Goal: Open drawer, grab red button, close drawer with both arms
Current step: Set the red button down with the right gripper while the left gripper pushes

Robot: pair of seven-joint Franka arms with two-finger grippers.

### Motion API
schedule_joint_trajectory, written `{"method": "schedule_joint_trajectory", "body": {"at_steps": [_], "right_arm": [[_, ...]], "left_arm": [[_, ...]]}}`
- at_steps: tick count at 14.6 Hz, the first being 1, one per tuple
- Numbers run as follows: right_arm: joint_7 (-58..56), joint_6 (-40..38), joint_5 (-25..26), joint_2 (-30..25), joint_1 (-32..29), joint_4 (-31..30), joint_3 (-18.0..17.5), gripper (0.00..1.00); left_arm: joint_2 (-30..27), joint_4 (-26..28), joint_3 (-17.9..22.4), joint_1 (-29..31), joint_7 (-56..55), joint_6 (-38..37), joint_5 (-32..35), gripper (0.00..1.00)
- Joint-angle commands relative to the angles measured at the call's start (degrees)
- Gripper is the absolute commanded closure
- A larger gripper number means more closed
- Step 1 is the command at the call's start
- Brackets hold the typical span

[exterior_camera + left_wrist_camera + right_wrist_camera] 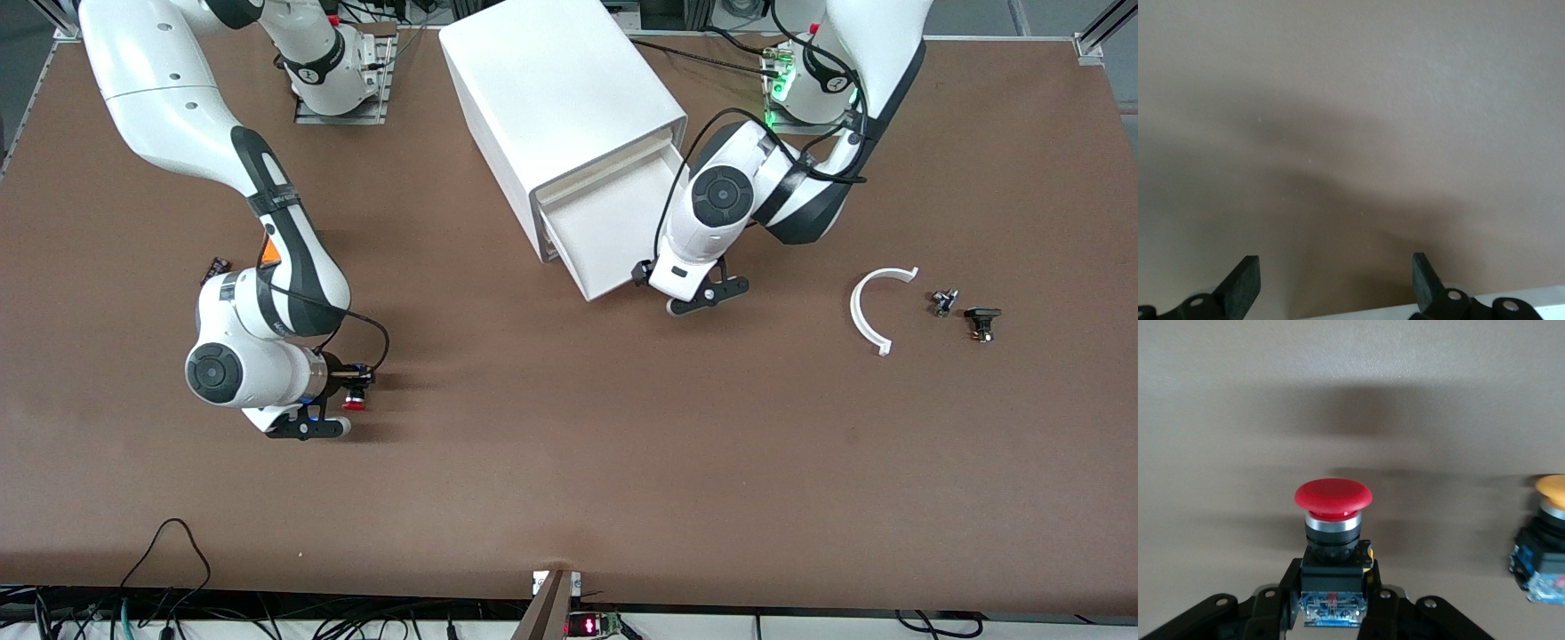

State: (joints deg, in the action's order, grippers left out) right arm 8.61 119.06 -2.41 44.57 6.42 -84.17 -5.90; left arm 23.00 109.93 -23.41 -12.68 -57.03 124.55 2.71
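The drawer (613, 222) stands pulled out of the white cabinet (560, 98); what I see of its tray is bare white. My right gripper (349, 391) is shut on the button (356, 403) and holds it low over the table toward the right arm's end. In the right wrist view the fingers (1275, 607) clamp the black-and-blue body and the red cap (1333, 495) sticks out past them. My left gripper (683, 298) is open and empty, just at the drawer's cream front. In the left wrist view its fingertips (1245, 283) frame bare table, with a white edge (1405, 311) beside them.
A button with an orange-yellow cap (1553, 540) lies on the table beside the held one. A white curved piece (876, 311) and two small dark parts (942, 302) (982, 322) lie toward the left arm's end. A small dark object (218, 265) lies by the right arm.
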Motion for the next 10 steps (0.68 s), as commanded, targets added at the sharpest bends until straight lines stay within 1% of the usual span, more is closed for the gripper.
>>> {"method": "schedule_joint_trajectory", "body": {"at_steps": [1, 2, 3, 5, 8, 10], "right_arm": [[-0.44, 4.34, 0.22, -0.62, -0.18, -4.33, -0.43, 1.0], [-0.09, 4.34, 0.13, -0.53, -0.18, -4.34, -0.43, 1.0], [0.09, 4.08, 0.04, -0.53, -0.09, -4.16, -0.43, 0.98], [0.61, 3.99, 0.04, -0.44, -0.26, -3.81, -0.43, 0.0], [0.44, 3.9, -0.05, -0.71, -0.35, -3.55, -0.52, 0.0], [0.35, 3.73, -0.4, -1.15, -0.62, -3.02, -0.43, 0.0]], "left_arm": [[-0.68, 1.6, -2.33, -0.15, -2.81, -0.01, 1.42, 0.0], [-0.68, 1.78, -3.04, -0.15, -3.87, -0.01, 1.42, 0.0], [-0.59, 2.22, -3.83, -0.15, -5.18, -0.01, 1.33, 0.0], [-0.33, 3.01, -5.32, -0.24, -7.3, -0.01, 0.11, 0.0], [-0.85, 3.8, -7.08, -0.06, -8.09, -0.27, -4.11, 0.0], [-0.86, 4.07, -8.66, 0.38, -9.23, -0.27, -4.64, 0.0]]}}
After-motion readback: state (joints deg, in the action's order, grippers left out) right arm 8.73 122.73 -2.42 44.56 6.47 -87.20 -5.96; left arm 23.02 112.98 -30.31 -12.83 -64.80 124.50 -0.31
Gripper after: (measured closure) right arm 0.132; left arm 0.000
